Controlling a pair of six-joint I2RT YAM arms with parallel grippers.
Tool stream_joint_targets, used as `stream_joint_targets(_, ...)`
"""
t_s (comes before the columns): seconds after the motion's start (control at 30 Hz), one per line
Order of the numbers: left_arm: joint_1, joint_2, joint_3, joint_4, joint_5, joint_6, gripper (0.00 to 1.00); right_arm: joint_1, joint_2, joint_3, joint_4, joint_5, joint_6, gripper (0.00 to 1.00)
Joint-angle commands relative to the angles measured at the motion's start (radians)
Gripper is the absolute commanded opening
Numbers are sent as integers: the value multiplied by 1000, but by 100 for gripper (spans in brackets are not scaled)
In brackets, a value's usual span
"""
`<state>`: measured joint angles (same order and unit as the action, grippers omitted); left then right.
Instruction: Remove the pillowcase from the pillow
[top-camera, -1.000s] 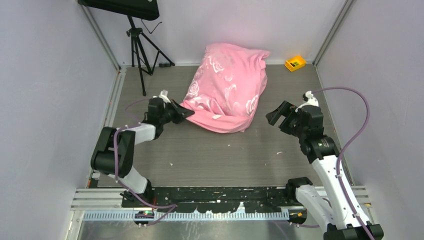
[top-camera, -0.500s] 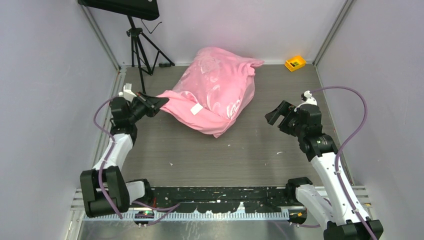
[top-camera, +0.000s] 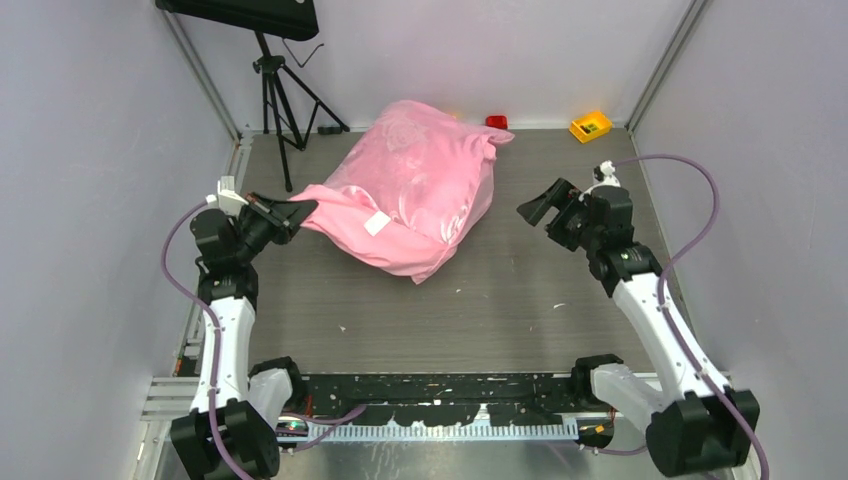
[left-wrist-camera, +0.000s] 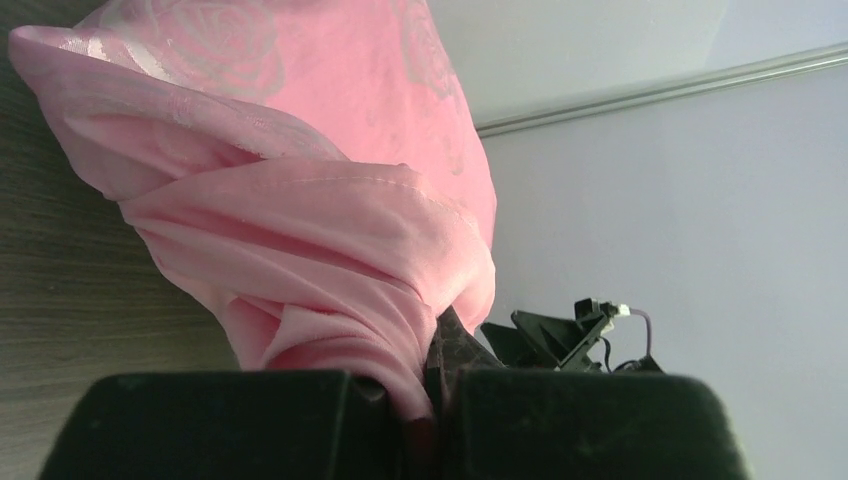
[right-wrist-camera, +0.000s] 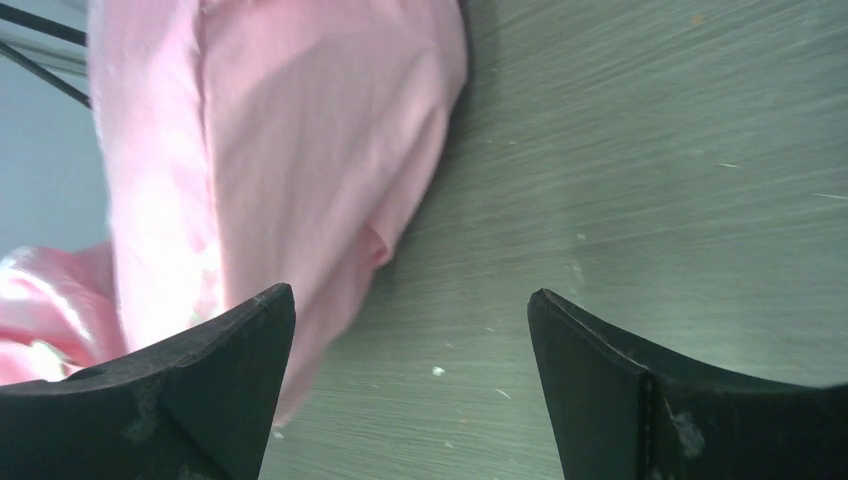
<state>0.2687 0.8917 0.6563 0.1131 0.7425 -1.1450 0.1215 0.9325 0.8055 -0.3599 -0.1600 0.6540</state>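
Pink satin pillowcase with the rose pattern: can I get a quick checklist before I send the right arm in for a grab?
1. Left gripper shut on a bunched edge of the pink satin pillowcase: ok.
2. Right gripper open and empty: ok.
3. Right gripper apart from the fabric, with bare grey table between them: ok.
4. White pillow exposed for gripping: not ok, none shows.
5. Pillowcase opening located: cannot tell.

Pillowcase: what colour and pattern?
The pillowcase is shiny pink with pale roses, clearest in the left wrist view.
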Motion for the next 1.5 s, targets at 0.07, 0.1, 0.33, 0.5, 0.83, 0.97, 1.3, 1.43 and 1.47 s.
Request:
stream_joint_targets(0.07, 7, -35, 33, -4, 33, 11, 0, 31, 235, 83, 338, -140, 254, 90)
stream_joint_targets(0.1, 9, -40, 33, -12, 33, 17, 0, 54, 297, 108, 353, -135, 268, 89)
stream_joint_targets(0.33, 7, -64, 25, -58, 46, 35, 0, 191, 535, 318, 388, -10, 231, 89)
stream_joint_targets(0.5, 6, -74, 20, -86, 45, 52, 0, 218, 662, 415, 275, 62, 174, 70)
stream_joint_targets(0.83, 6, -46, -26, -98, 37, 56, 0, 220, 582, 410, 311, 35, 82, 0)
stream_joint_targets(0.97, -5, -22, -49, -79, 35, 51, 0, 219, 430, 370, 279, 70, 50, 0)
stream_joint_targets(1.3, -276, 200, -2, 58, -94, 44, 1, 222, 66, 271, 214, -30, -53, 0)
stream_joint_targets(1.43, -322, 391, 133, 102, -35, 63, 7, 226, 2, 224, 156, -123, -71, 0)
stream_joint_targets(1.47, -324, 450, 173, 106, -9, 68, 9, 225, -14, 199, 156, -132, -68, 0)
